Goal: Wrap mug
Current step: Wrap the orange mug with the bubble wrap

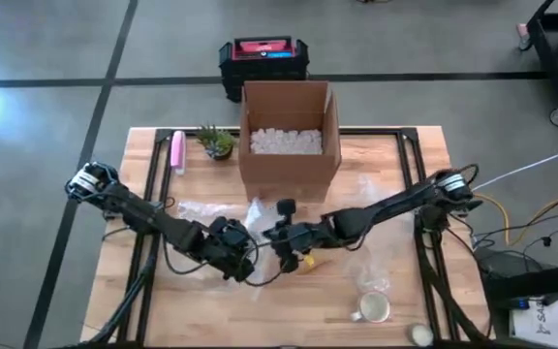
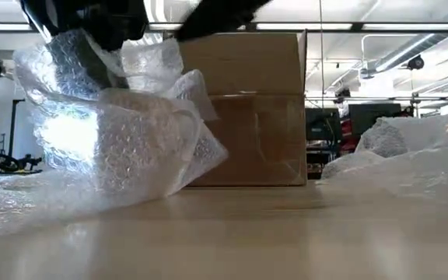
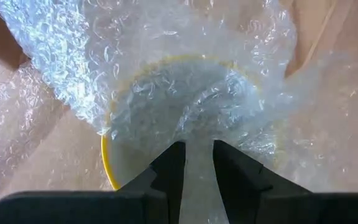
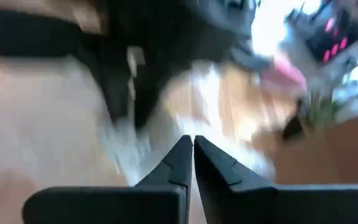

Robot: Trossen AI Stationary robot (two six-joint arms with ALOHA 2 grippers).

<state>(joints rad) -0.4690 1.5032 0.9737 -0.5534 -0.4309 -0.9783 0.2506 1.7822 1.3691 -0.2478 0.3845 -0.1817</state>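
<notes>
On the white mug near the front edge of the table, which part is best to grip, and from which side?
Probably the rim of the white mug, gripped from above. It stands upright with its mouth open upward and nothing covering it. Its handle points toward the table's left, so the wall opposite the handle looks easiest to pinch.

A: What do the 2 arms look like from above?

B: Both are dark, near black, built of slim tube links with bulkier joint housings. The left arm (image 1: 153, 221) has a pale, silvery cap at its shoulder end, at 9 o'clock on the table; the right arm (image 1: 395, 206) has a similar light-ringed joint at 3 o'clock. Thin black cables loop along each.

A: And the fingers?

B: Matte black, flat-sided and tapering. The left gripper (image 3: 197, 163) has blunt, squared tips; the right gripper (image 4: 193, 151) ends in sharper wedges. Each pair rises from a wide black crossbar.
</notes>
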